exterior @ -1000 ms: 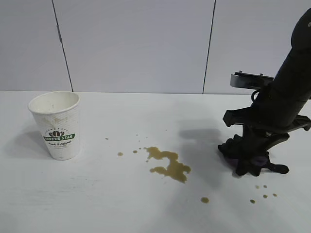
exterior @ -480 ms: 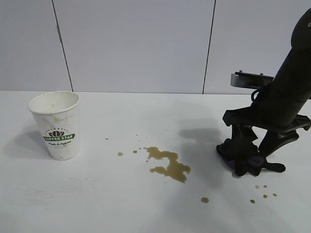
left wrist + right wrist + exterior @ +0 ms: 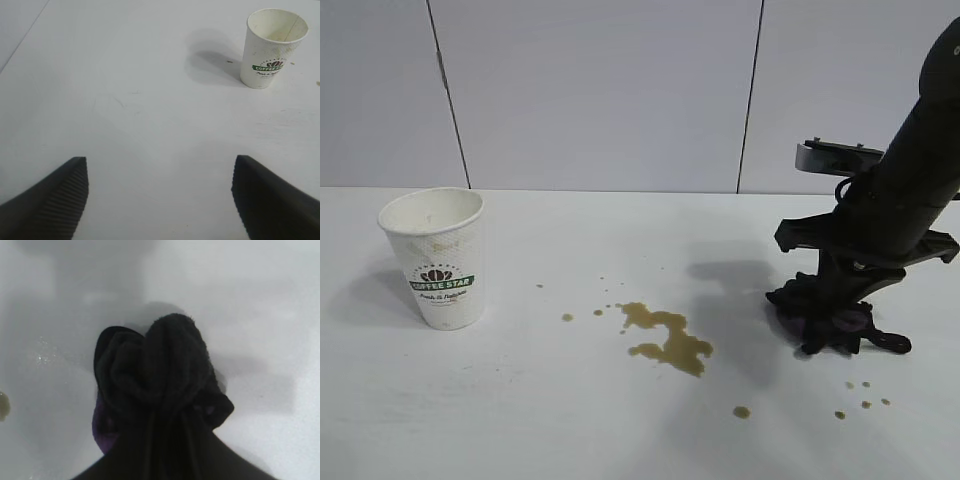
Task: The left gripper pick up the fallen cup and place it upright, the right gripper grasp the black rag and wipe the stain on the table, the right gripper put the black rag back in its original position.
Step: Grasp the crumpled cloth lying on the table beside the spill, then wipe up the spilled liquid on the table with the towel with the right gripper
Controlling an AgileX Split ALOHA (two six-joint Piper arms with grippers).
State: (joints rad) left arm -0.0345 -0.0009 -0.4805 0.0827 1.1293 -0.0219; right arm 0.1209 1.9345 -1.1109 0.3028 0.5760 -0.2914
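Observation:
The cup (image 3: 435, 258) stands upright at the left of the table (image 3: 570, 420); the left wrist view shows the cup (image 3: 272, 47) far off. My left gripper (image 3: 160, 170) hangs open over bare tabletop, holding nothing; it is outside the exterior view. The brown stain (image 3: 668, 338) lies mid-table. At the right, my right gripper (image 3: 835, 330) points down, shut on the black rag (image 3: 825, 315), which rests on or just above the table. In the right wrist view the bunched rag (image 3: 155, 370) bulges out past the closed right gripper (image 3: 167, 415).
Small brown droplets (image 3: 860, 400) lie just in front of the rag, and one larger drop (image 3: 742, 411) sits between them and the stain. More specks (image 3: 567, 317) dot the table left of the stain. A grey panelled wall (image 3: 600, 90) backs the table.
The right gripper's fingers spread around the rag half a second ago and have now closed on it again. The cup, the stain and the left gripper have not moved.

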